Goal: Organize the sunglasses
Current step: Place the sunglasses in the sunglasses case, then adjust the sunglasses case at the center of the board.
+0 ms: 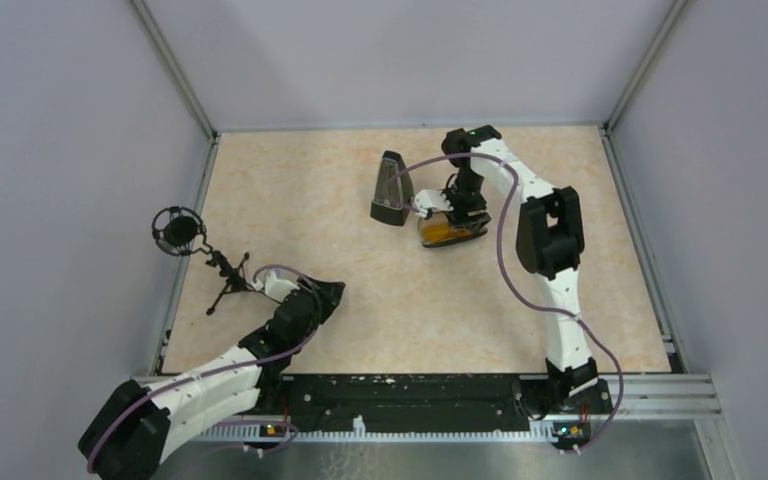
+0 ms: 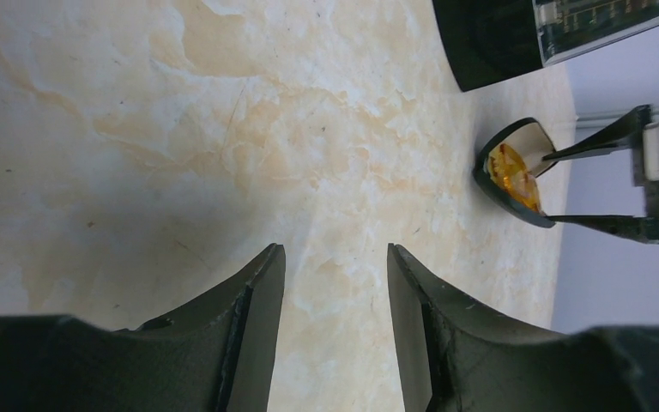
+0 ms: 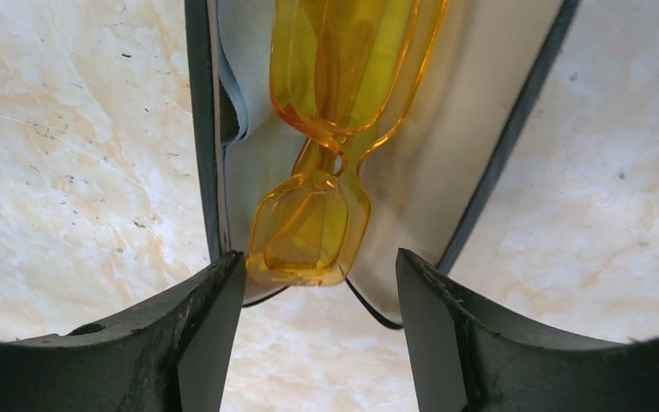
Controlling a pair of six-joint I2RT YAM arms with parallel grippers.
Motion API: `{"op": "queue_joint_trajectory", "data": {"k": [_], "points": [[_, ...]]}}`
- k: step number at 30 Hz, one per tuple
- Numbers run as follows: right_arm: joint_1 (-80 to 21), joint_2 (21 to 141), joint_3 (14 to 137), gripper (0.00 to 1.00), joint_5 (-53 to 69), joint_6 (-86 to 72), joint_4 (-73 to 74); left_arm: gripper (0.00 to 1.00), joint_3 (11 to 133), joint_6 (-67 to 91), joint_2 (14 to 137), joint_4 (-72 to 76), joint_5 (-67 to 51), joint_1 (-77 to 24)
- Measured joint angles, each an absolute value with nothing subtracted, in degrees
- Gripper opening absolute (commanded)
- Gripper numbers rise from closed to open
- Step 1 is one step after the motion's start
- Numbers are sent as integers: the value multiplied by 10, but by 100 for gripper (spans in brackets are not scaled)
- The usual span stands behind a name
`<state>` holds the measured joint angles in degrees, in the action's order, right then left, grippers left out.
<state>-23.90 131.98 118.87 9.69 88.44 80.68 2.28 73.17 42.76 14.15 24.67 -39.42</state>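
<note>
The sunglasses [image 3: 343,137] lie folded in the open case [image 3: 199,129], on its pale lining with a light blue cloth [image 3: 244,60] tucked under them along one wall. So the packing step looks all but done. The case sits toward the far middle of the table [image 3: 69,172], just right of a dark metronome [image 1: 391,190]. The right claw [image 3: 319,257] hangs directly over it with its fingers spread on either side of the near lens. It grips nothing, though one fingertip is very close to the frame. My judgement is that the glasses are in place and this is the letting-go. The next move calls for a straight lift clear of the case without snagging the frame, then closing the lid. One lens seems to ride up against the end of the case, so it may need a nudge inward before the lid will shut cleanly; I cannot tell for sure from these views. The right arm is stretched well out from its base at the near right, elbow raised and wrist bent down over the case. The left arm is folded low at the near left, well apart from the case and near a microphone [image 1: 179,231] on a small stand. The left claw [image 2: 335,249] is partly open and empty, hovering just above bare table and pointing toward the case.
</note>
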Motion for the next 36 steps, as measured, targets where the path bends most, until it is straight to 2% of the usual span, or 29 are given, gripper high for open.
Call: {"op": "queue_joint_trajectory", "data": {"k": [9, 17, 29, 36], "points": [[-235, 1263, 1189, 64, 134, 870, 808, 55, 52, 656, 532, 199, 233, -402], [-201, 1251, 1214, 65, 223, 818, 773, 57, 125, 575, 667, 277, 239, -484], [-161, 1348, 1300, 66, 332, 746, 735, 56, 212, 510, 840, 379, 204, -564], [-159, 1374, 1301, 63, 353, 725, 749, 56, 244, 510, 915, 408, 182, -582]]}}
